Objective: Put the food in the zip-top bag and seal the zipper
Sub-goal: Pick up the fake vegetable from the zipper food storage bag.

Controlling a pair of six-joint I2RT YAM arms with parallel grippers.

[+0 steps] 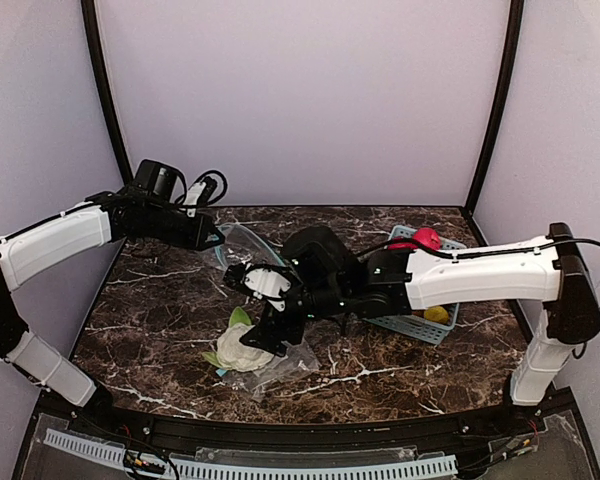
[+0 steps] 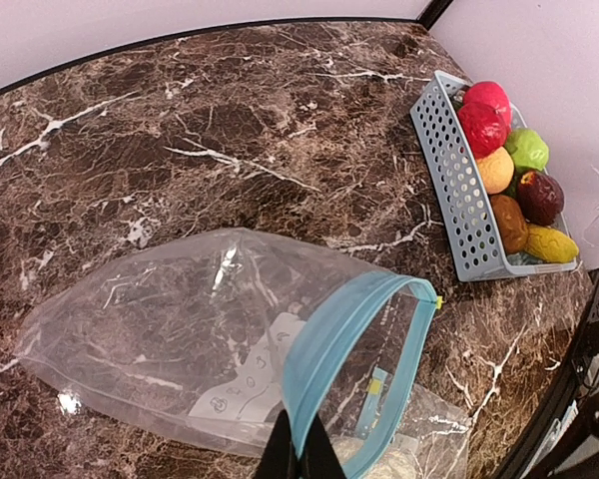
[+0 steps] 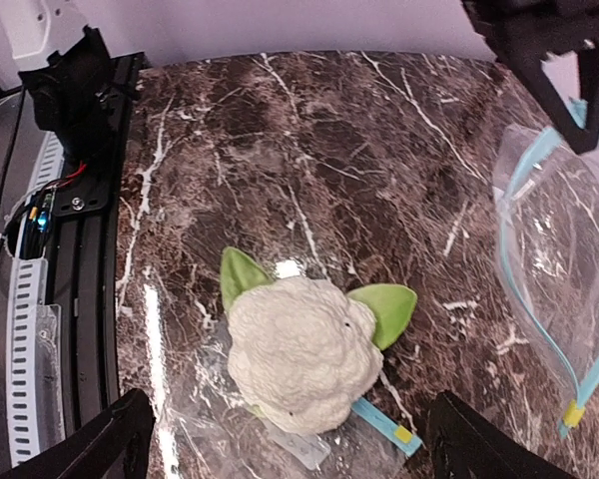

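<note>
overhead, the left gripper (image 1: 215, 240) is pinched shut on the rim of the clear zip-top bag (image 1: 242, 243), holding that edge up off the dark marble table (image 1: 160, 300). the right gripper (image 1: 263, 335) hangs just over the white cauliflower (image 1: 242, 350). the cauliflower lies near the front of the table on a crumpled clear plastic sheet (image 1: 285, 365), outside the held bag. the light-blue basket (image 1: 420, 325) sits to the right, partly behind the right arm, with a red piece (image 1: 426, 238) and a yellow piece (image 1: 436, 313) showing in it.

from the left wrist, the two fingers are closed on the blue zipper band (image 2: 329, 349) at the bottom edge of the view. the bag's mouth gapes open (printed marks show through the film). the basket stands well apart at the right. it holds two red pieces, a green piece (image 2: 527, 150), an orange piece (image 2: 496, 170), a dark maroon piece (image 2: 539, 197), a brown piece (image 2: 509, 222) and the ribbed yellow piece.

from the right wrist, the fingers are spread wide, one at each lower corner, with the cauliflower between them and apart from both. its two green leaves (image 3: 384, 309) stick out to either side. it rests on the plastic sheet beside a blue strip with a yellow tab (image 3: 403, 434). the held bag hangs at the right edge, under the left gripper's dark fingers.
</note>
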